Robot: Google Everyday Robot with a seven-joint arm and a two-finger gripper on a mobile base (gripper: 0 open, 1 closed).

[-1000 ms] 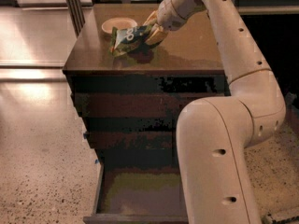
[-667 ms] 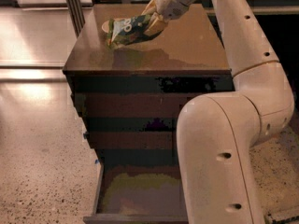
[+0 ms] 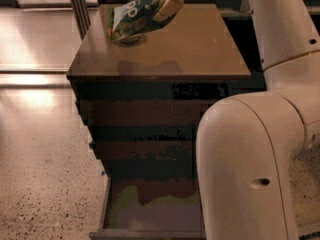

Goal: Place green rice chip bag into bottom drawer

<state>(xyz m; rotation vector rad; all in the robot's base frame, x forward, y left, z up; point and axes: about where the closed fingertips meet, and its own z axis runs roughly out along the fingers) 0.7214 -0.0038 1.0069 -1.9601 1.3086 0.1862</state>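
Looked down across a pale speckled floor (image 3: pixel 40 159) onto a dark brown cabinet top (image 3: pixel 195 44). Found the gripper (image 3: pixel 164 5) at the upper edge of view, over the back left part of that top, with jaws closed onto the chip bag (image 3: pixel 134 17) and pinching its upper right end. Saw the chip bag lifted clear of the wood, reaching out leftward and a little downward from the jaws. Read its long axis as running from the pinch down to the left, tilted rather than level, free end pointing left, white lettering turned toward the camera.

Placed the bottom drawer (image 3: pixel 145 232) far below the jaws and nearer the camera, pulled open, greenish-grey floor bare. Noted the two upper drawers (image 3: pixel 145 115) shut between jaws and target, and the bulky white arm (image 3: pixel 250 159) covering the drawer's right part.

Judged the coming move to hinge on that offset: down and forward from the jaws, out past the cabinet's front edge before any descent. Judged too that the leftward-trailing free end would need watching near the drawer's left wall, and that the bag's length would sit best along the drawer's width.
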